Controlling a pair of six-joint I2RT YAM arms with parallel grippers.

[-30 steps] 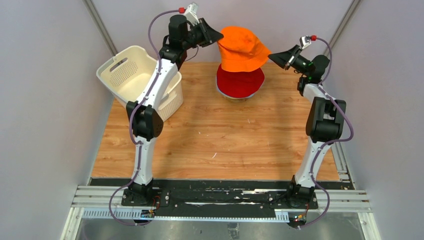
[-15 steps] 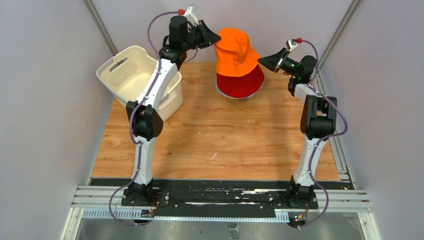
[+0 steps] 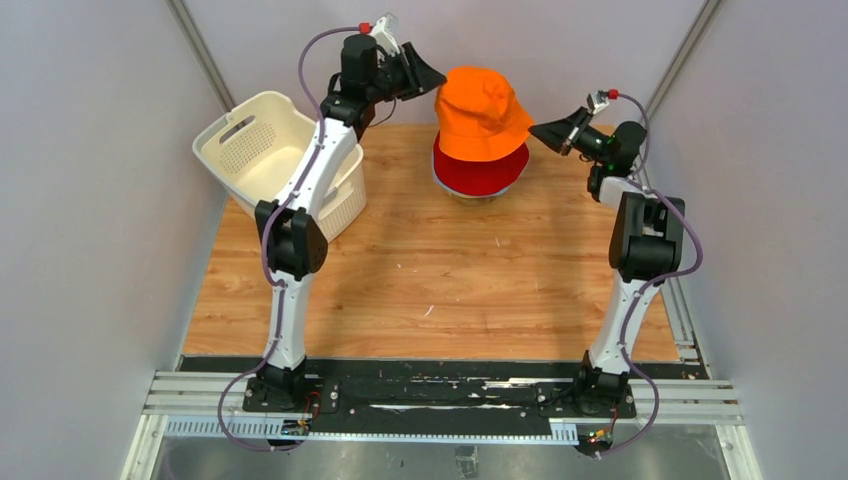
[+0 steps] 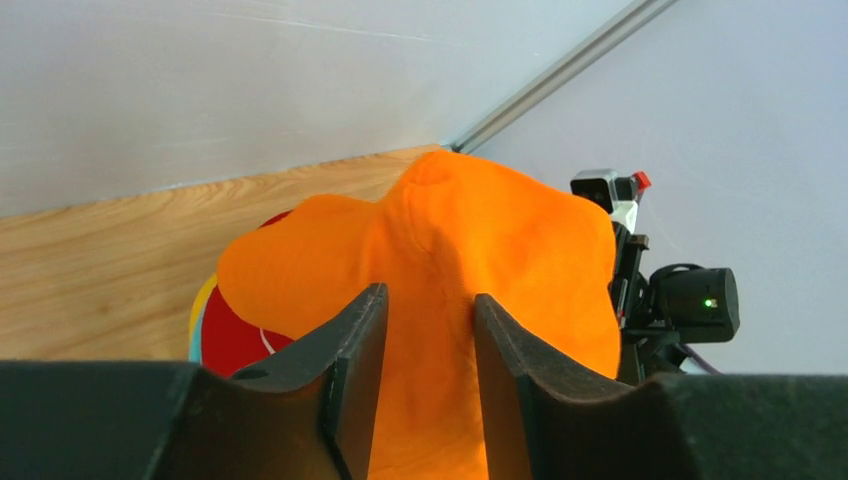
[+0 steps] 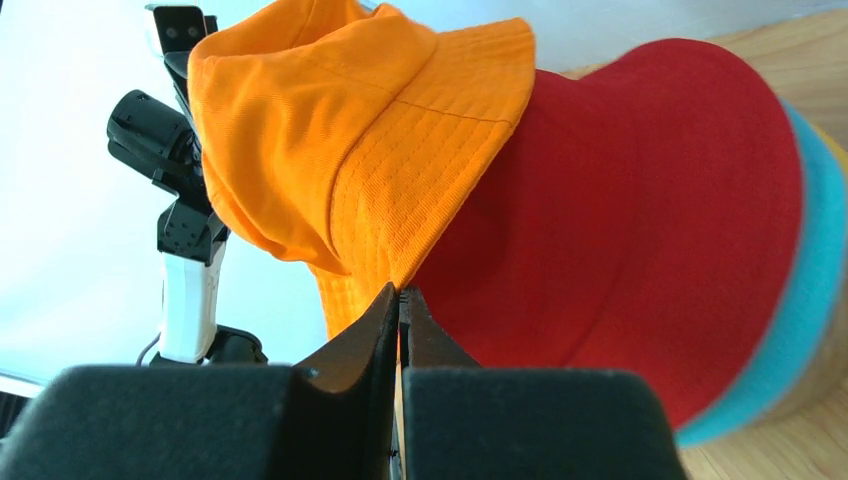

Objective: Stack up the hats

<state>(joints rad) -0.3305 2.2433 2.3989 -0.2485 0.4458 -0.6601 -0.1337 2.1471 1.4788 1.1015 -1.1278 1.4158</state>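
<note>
The white basket (image 3: 243, 150) sits at the far left edge of the counter (image 3: 430, 280), close behind the left arm and apart from the hats. At the far middle, the orange hat (image 3: 480, 100) hangs over the red hat (image 3: 480, 172) and a teal brim (image 5: 800, 300). The left fingers (image 4: 350, 340) are opening at its fabric and the right fingers (image 5: 365, 335) are clamped on its brim. The back wall (image 3: 560, 40) stands close behind; the counter reaches broad toward the arm bases

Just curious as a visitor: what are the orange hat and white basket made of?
The orange hat looks like woven cotton-like cloth, matte: stitched rows on the brim, soft folds. The white basket is probably moulded plastic, smooth: stiff walls with regular holes.
</note>
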